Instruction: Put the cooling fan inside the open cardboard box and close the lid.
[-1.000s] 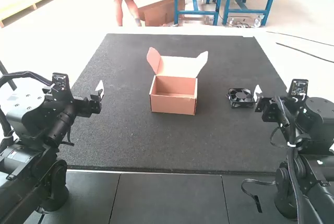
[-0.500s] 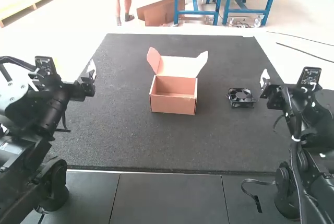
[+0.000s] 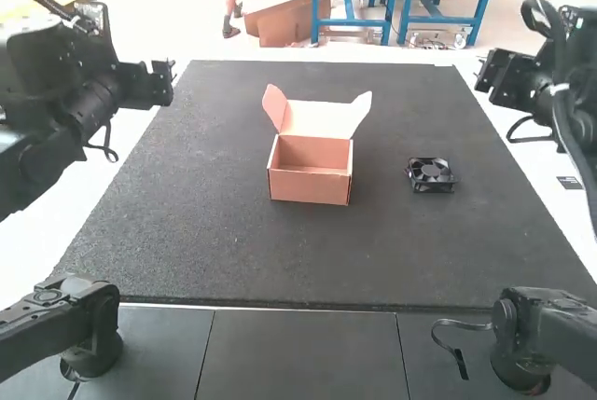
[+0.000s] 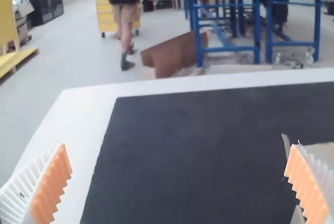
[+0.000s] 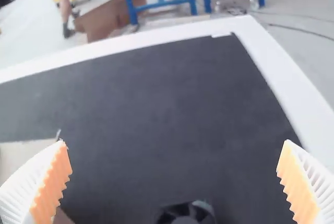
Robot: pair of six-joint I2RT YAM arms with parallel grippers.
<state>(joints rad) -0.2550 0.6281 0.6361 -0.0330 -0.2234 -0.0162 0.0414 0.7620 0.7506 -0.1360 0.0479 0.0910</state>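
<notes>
An open brown cardboard box (image 3: 311,169) stands upright in the middle of the black mat (image 3: 233,232), its lid and side flaps raised at the back. The small black cooling fan (image 3: 430,174) lies flat on the mat to the box's right. My left gripper (image 3: 166,83) hangs high over the mat's far left edge, well away from the box. The left wrist view shows this gripper (image 4: 177,192) open and empty, with a box flap (image 4: 319,153) beside one finger. High at the far right, my right gripper (image 5: 172,182) is open too, with the fan (image 5: 187,214) below it.
The mat covers most of the white table (image 3: 522,130). A dark strip (image 3: 298,353) runs along the near edge between the arm bases.
Both arms have risen from low beside the mat to high positions, their grippers moving up and toward the far side. The box and fan have stayed put.
</notes>
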